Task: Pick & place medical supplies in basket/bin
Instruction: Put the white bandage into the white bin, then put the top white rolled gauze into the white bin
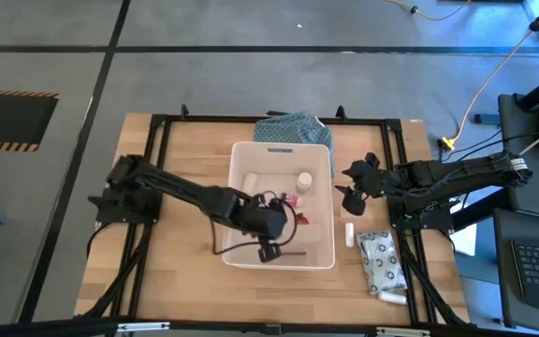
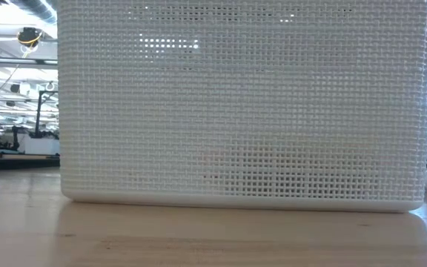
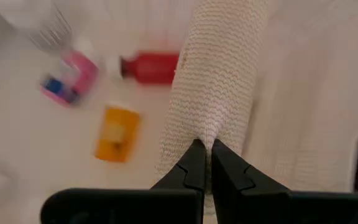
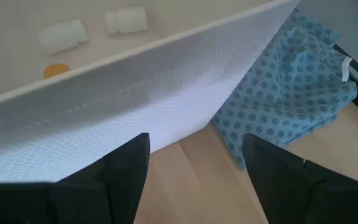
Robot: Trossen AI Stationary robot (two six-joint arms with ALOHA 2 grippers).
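L gripper (image 3: 205, 163) hangs inside bin (image 1: 251, 154), clenched on a white gauze roll (image 3: 219, 81), held over the floor prob. for drop-off. Red bottle (image 3: 151, 67), orange item (image 3: 117, 132), pink box (image 3: 70, 79) already lie in bin. R gripper (image 4: 194, 162) waits released beside bin, by cloth (image 4: 291, 93). Pouch (image 1: 380, 259) remains on table. Low view: bin wall blocks everything.
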